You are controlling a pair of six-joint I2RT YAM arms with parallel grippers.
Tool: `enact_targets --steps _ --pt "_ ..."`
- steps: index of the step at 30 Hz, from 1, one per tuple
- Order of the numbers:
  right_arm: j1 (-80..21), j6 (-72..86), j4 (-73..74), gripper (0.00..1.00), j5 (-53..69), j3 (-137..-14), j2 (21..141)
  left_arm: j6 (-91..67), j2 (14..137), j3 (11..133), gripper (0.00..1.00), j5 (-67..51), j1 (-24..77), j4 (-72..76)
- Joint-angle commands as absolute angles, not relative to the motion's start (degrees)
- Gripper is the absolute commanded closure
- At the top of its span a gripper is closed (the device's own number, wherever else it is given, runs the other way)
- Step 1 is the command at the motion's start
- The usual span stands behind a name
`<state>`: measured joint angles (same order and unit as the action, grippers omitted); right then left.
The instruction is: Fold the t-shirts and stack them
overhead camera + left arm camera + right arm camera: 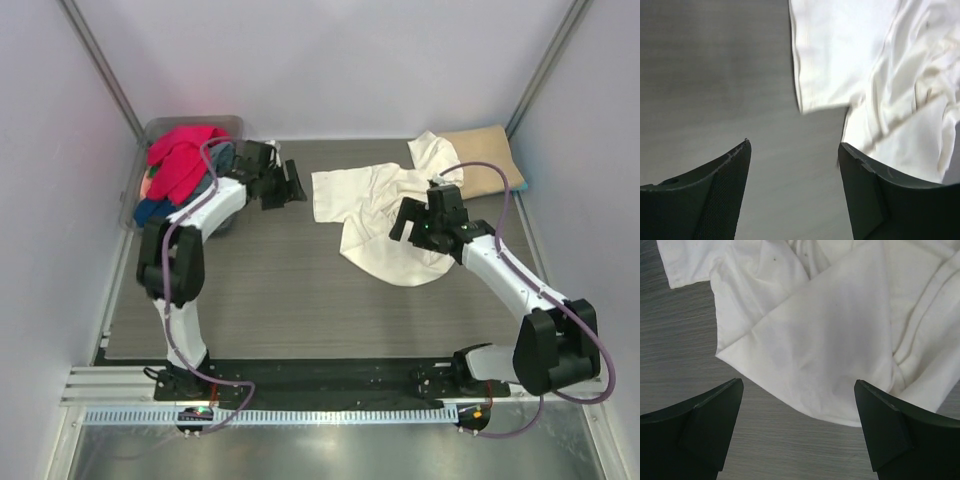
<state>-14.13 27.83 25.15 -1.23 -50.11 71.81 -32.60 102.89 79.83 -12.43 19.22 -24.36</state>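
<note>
A large cream-white t-shirt (375,205) lies crumpled on the grey mat right of centre. In the left wrist view the white t-shirt (865,60) fills the upper right; in the right wrist view the white t-shirt (830,330) shows its rounded near edge. A folded tan-beige t-shirt (482,155) lies at the back right, partly under the white one. A red t-shirt (182,158) and a blue one (153,209) are heaped in the tub. My left gripper (289,187) (795,150) stands open just left of the white shirt's sleeve. My right gripper (418,214) (799,385) hovers open over that shirt, holding nothing.
The grey translucent tub (236,124) stands in the back left corner, next to the left arm's elbow. Metal frame posts rise at both back corners. The dark mat (280,290) ends ahead of the arm bases.
</note>
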Motion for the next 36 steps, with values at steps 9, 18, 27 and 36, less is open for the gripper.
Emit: enact_targets --steps 9,18,27,36 --pt "-15.38 21.62 22.33 0.0 2.37 -55.37 76.64 -33.39 143.77 127.84 0.36 -14.24 19.77 -30.32" --pt "-15.47 21.8 21.18 0.0 3.78 -54.67 77.34 -37.35 153.62 134.47 0.45 -17.04 21.79 -30.59" --pt "-15.56 21.53 21.35 0.0 1.23 -53.88 78.75 -37.88 151.27 129.91 1.0 -19.07 22.15 -27.86" --pt "-15.64 22.59 22.76 0.06 -8.51 -60.11 87.44 -39.64 118.84 98.72 1.0 -12.12 15.38 -20.92"
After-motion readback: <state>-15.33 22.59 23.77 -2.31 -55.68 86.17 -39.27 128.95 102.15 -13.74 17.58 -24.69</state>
